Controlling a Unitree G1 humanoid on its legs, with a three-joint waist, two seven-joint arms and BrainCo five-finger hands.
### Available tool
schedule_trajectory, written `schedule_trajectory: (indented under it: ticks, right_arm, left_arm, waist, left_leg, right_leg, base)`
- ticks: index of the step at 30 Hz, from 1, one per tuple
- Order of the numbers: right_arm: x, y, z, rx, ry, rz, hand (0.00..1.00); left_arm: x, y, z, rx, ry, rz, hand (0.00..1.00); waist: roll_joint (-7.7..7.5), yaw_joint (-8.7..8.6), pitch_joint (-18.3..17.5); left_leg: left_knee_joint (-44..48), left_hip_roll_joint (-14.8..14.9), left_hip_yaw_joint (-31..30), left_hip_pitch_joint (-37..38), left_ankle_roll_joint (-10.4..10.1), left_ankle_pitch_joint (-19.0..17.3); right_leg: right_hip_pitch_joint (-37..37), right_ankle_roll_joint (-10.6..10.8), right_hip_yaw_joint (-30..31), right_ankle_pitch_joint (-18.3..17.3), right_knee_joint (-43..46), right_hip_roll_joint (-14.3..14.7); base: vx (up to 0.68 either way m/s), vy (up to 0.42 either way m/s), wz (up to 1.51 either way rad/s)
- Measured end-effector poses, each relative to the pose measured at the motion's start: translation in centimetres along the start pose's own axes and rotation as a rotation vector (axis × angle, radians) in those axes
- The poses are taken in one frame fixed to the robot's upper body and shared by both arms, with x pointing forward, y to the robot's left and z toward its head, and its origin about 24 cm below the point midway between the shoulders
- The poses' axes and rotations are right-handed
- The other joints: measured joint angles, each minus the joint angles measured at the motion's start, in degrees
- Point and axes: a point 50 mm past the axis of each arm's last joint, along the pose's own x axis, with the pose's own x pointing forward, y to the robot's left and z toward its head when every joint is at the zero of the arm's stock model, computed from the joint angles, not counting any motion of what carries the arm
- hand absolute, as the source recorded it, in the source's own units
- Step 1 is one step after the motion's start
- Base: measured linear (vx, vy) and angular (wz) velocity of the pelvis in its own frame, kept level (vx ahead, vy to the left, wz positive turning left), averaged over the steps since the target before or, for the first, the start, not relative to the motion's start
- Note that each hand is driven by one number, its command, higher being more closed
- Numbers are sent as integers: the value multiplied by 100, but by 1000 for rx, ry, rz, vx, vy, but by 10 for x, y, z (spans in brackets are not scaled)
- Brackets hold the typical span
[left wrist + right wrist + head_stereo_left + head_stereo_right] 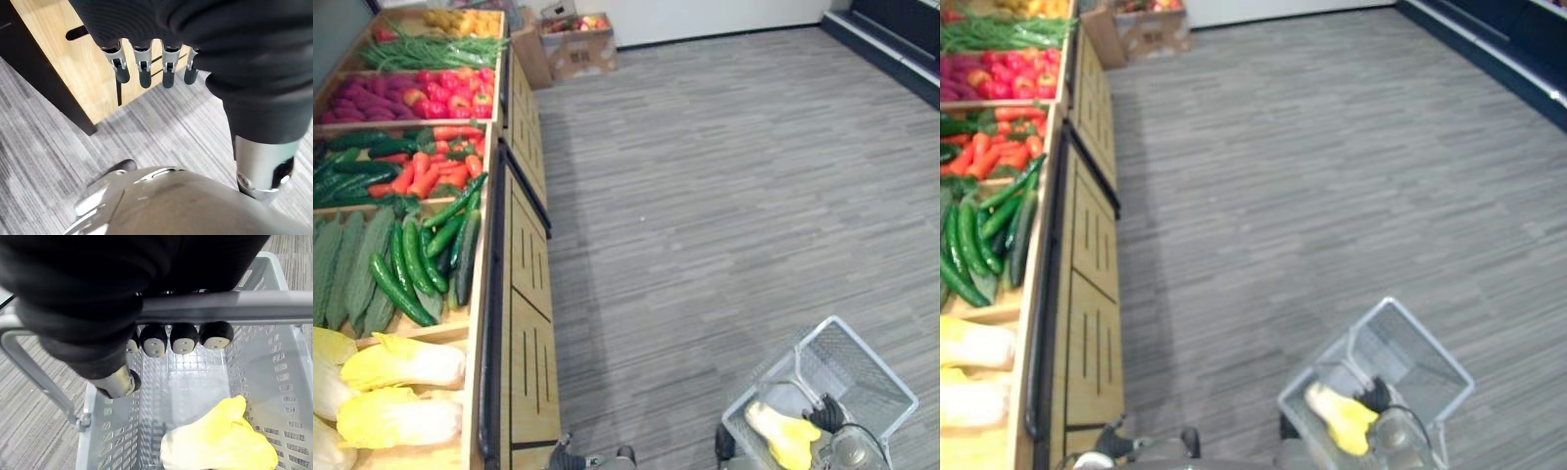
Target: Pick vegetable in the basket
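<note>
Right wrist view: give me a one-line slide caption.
Right hand curled round the handle of the grey basket, one yellow vegetable lying inside.

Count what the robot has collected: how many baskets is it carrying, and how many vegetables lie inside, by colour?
Grey basket: 1, its handle gripped by the right hand
Yellow vegetable: 1, lying inside the basket
Total: 2 things

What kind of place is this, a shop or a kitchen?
Most likely a grocery shop's produce section, perhaps a mock-up: a wooden display stand holds sorted cucumbers, carrots and napa cabbages, and the right hand carries a grey shopping basket with one cabbage inside.
</note>
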Motion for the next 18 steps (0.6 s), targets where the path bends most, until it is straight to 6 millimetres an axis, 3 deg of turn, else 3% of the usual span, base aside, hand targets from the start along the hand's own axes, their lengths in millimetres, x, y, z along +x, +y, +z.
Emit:
schedule_trajectory:
  ticks: [4,8,10,13,15,17,18]
  right_arm:
    - [-2,-5,-7,2,13,-19,100]
    - [-2,-6,-7,5,15,-21,100]
    - [-2,-7,-6,18,14,-33,100]
    - [-1,-7,-3,69,20,-69,100]
    - [-2,2,-1,102,21,-60,100]
    - [-5,10,-2,114,30,-47,100]
    - [-5,10,-1,115,27,-49,100]
  left_arm:
    - [1,-1,4,16,-16,1,0]
    - [1,-1,5,16,-18,4,0]
    - [1,-1,5,19,-18,3,0]
    - [1,-1,3,42,-19,1,0]
    - [1,8,-2,71,-11,15,0]
    - [0,11,-6,77,1,24,0]
    - [0,11,-7,76,6,24,0]
  waist:
    - [74,-48,-46]
    - [46,-34,-47]
    - [24,-35,-42]
    - [7,-46,5]
    - [-172,-119,112]
    - [-192,-189,97]
    - [-186,-188,106]
  left_leg:
    - [-160,-262,143,139,166,-63]
    - [-116,-303,321,236,207,-211]
    - [18,-284,422,218,240,-340]
    - [146,-177,588,384,316,-483]
    - [146,-232,583,720,389,-601]
    - [136,-213,582,830,405,-666]
    - [129,-178,586,854,396,-697]
  right_leg:
    - [-19,65,151,31,-12,-222]
    - [-57,119,298,-3,69,-219]
    - [-346,159,398,-285,648,-206]
    - [-1306,109,424,-568,2817,-131]
    - [-1587,108,498,-564,3852,-234]
    - [-1624,11,343,-688,4086,-351]
    - [-1641,-155,203,-793,3831,-349]
  base:
    - [63,120,-15]
    - [65,54,-26]
    - [45,43,-28]
    - [8,18,-29]
    - [3,9,3]
    - [60,16,6]
    - [118,4,-3]
